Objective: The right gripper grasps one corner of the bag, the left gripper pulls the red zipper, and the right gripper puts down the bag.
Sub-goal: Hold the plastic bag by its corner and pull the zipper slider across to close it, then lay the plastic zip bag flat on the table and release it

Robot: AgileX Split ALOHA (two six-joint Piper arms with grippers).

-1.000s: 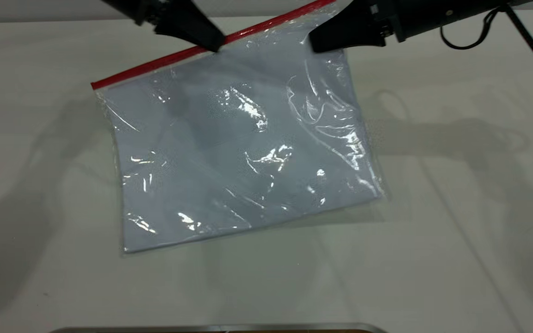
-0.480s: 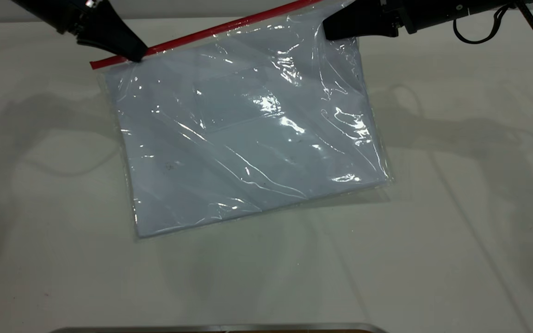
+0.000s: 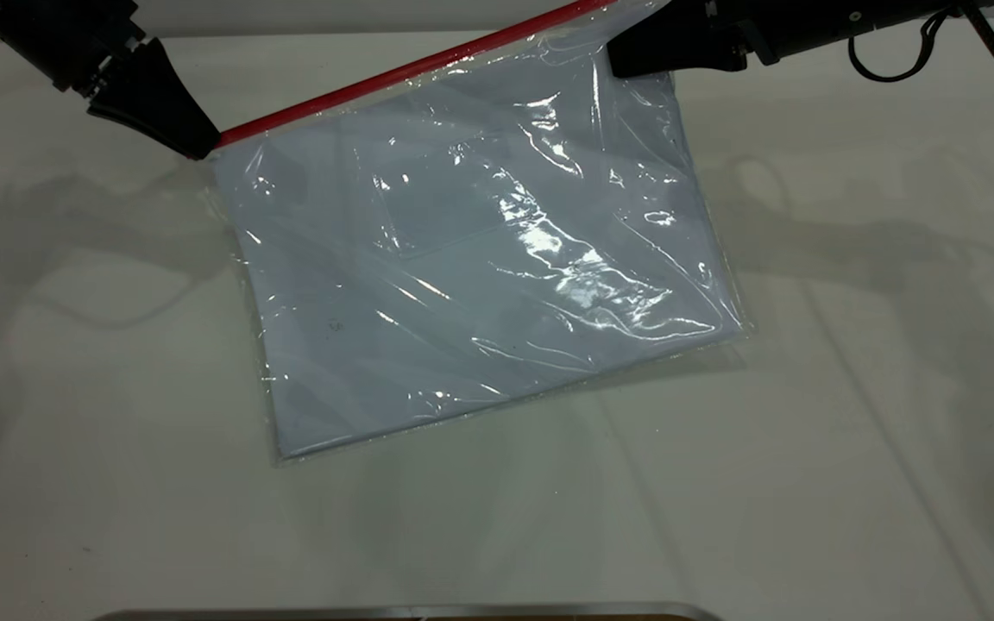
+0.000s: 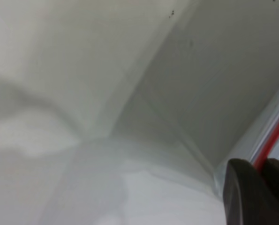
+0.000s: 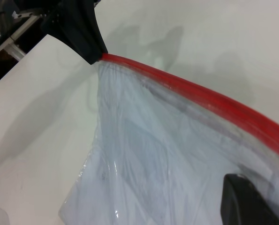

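Observation:
The clear bag (image 3: 480, 259) with pale sheets inside hangs tilted over the white table (image 3: 851, 431), its lower edge resting on it. The red zipper (image 3: 393, 78) runs along its raised far edge. My left gripper (image 3: 204, 148) sits at the zipper's left end, shut on the red strip, which passes between its fingertips in the left wrist view (image 4: 260, 171). My right gripper (image 3: 619, 62) is shut on the bag's far right corner just below the zipper. The right wrist view shows the bag (image 5: 153, 164), the zipper (image 5: 200, 91) and the left gripper (image 5: 96, 58) at its far end.
A black cable (image 3: 894, 69) loops off the right arm at the far right. A metal rim (image 3: 411, 612) lies along the near edge of the table. Bare table surrounds the bag on the left, right and near sides.
My left gripper has slid left along the red zipper from its middle to its left end. The bag has shifted and flattened somewhat; the right gripper has stayed at the corner.

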